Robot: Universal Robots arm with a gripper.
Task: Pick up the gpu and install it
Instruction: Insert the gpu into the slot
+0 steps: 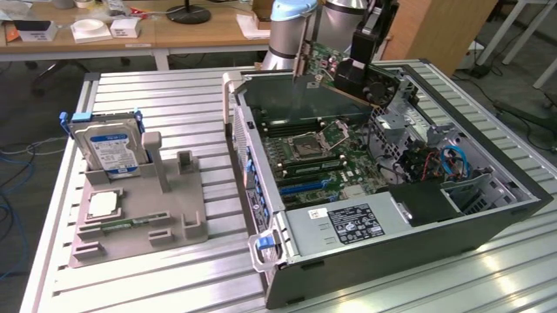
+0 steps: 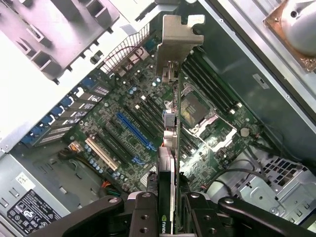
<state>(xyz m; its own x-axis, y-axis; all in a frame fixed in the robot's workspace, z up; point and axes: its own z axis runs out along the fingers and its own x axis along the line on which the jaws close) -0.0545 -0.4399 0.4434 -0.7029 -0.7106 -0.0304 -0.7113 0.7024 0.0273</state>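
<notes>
The gpu [image 1: 335,68], a green card with a black block and a silver end bracket [image 1: 301,55], hangs tilted above the far end of the open computer case [image 1: 487,215]. My gripper [image 1: 359,62] is shut on its upper edge. In the wrist view the gpu [image 2: 170,128] appears edge-on between my fingers [image 2: 143,212], its bracket [image 2: 178,32] pointing away over the motherboard [image 2: 123,118]. The card is clear of the board, well above the blue slot [image 2: 133,131] and the CPU socket [image 2: 195,111].
A grey fixture [image 1: 174,222] at the exterior view's left holds a silver hard drive [image 1: 109,147] and a square CPU chip [image 1: 103,203]. The power supply [image 1: 344,222] and drive bay with cables [image 1: 452,163] fill the case's near end. A desk [image 1: 192,32] stands behind.
</notes>
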